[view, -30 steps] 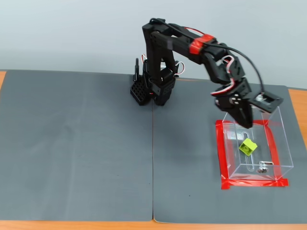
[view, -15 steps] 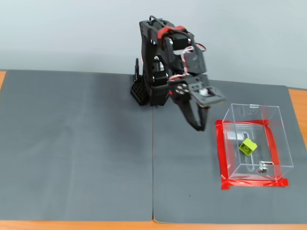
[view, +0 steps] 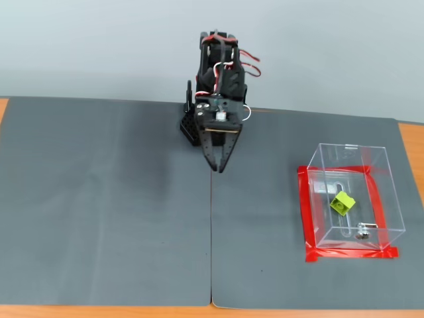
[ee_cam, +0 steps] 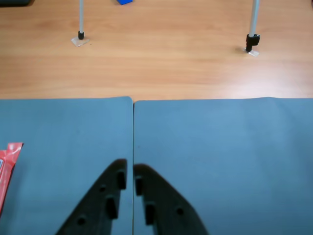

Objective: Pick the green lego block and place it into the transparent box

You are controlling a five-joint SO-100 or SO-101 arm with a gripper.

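Inside the transparent box (view: 371, 169), the lime-green lego block (view: 342, 203) lies tilted; jaws nearly closed, empty.

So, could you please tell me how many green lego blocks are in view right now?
1. The green lego block lies inside the transparent box, on its base, in the fixed view. The wrist view shows none; nothing suggests a hidden one.
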